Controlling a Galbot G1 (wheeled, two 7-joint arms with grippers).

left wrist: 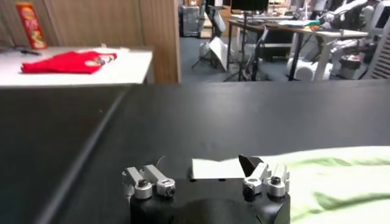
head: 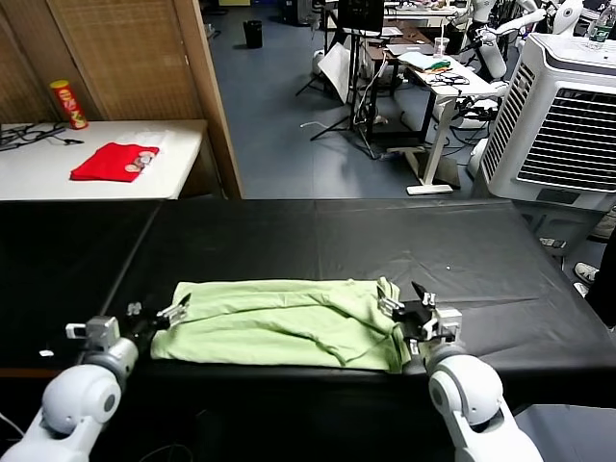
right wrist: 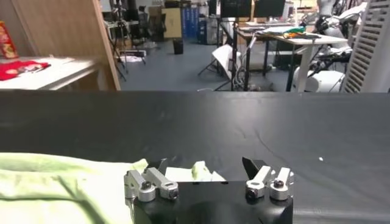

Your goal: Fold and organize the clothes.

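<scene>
Pale-green shirt (head: 289, 322) lay folded on the black worktop (head: 318, 236), long axis left-right. Left gripper (head: 159, 320) and right gripper (head: 412, 316) flanked its ends, both wide, holding nothing.

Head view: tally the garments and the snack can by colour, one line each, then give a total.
Pale green thin-fabric shirt, folded into a band on the black table between the open left gripper and open right gripper: 1
Small red folded garment on the white side table: 1
Red-and-yellow cylindrical snack can: 1
Total: 3
</scene>
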